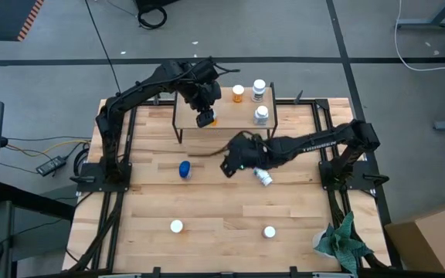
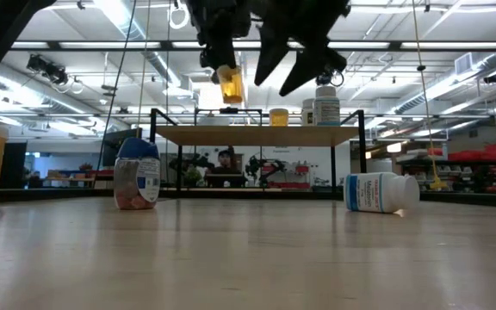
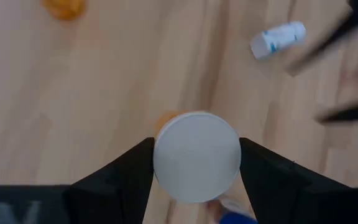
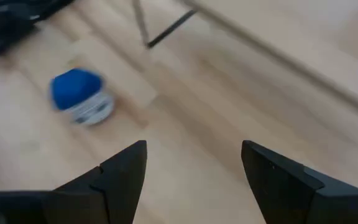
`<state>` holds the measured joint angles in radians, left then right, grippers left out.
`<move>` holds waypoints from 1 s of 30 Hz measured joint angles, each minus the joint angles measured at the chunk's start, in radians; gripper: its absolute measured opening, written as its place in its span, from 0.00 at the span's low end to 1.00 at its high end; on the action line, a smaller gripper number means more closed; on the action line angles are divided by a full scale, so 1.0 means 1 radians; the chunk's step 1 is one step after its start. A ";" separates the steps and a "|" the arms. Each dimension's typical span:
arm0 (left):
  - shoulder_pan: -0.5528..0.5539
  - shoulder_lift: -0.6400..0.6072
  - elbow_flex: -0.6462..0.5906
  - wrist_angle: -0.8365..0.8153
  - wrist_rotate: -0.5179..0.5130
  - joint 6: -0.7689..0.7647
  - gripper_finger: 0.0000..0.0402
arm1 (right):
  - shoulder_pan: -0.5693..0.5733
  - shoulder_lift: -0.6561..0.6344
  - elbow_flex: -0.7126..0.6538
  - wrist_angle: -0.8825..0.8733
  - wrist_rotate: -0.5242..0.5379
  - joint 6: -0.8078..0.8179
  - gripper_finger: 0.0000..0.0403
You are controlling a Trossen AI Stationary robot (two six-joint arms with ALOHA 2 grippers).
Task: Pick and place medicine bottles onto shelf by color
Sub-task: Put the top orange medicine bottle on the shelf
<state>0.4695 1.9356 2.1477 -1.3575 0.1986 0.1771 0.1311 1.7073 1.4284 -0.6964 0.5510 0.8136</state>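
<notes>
Shelf (image 1: 226, 116) left half free; bottles (image 1: 259, 100) crowd right.

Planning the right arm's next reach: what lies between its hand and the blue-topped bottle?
Bare tabletop only, in the right wrist view, between the open right hand and the blue-topped bottle.

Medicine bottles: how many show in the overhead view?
8: orange bottle, two white bottles on the shelf; held bottle in left tool; blue-topped bottle, toppled bottle, two white-capped bottles on table. Arms may hide more.

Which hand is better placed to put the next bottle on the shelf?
Probably the left hand. It is shut on an orange bottle and hangs over the shelf, near the orange bottle already standing there. The right hand is open and empty, over the table in front of the shelf.
</notes>
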 joint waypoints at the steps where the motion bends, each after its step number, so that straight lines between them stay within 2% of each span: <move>1: 0.003 0.000 0.000 0.013 0.000 0.001 0.56 | 0.019 0.000 0.000 0.000 0.000 0.014 0.67; 7: 0.016 0.012 0.001 0.110 -0.033 0.017 0.56 | 0.119 0.000 0.000 0.004 0.000 0.129 0.67; 14: 0.020 0.072 0.000 0.093 -0.038 0.017 0.56 | 0.188 0.000 0.000 0.006 0.000 0.210 0.67; 30: 0.010 0.080 0.000 0.085 -0.041 0.019 0.57 | 0.201 0.000 0.000 0.007 0.004 0.216 0.67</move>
<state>0.4799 2.0159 2.1475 -1.2720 0.1574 0.1957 0.3317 1.7069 1.4284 -0.6891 0.5551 1.0294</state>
